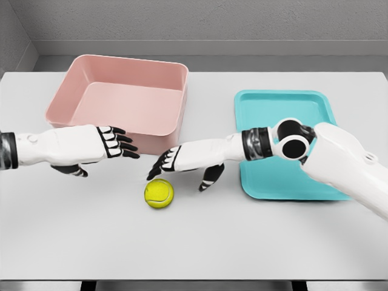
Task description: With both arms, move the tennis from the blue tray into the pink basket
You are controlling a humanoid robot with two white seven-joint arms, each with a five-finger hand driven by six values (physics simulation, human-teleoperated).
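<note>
Since the ball (159, 193) lies on the counter (254, 236) toward its front edge, outside the tray (315, 103), cup its sides: light, round, likely rolls. Left robot hand (112, 144) and right robot hand (182, 162) are spread, empty.

Both arms are smooth white shells. The left hand (91, 148) and right hand (185, 162) have white backs and black, segmented fingers. The right arm shows a dark grey banded wrist cuff and round black joint caps.
</note>
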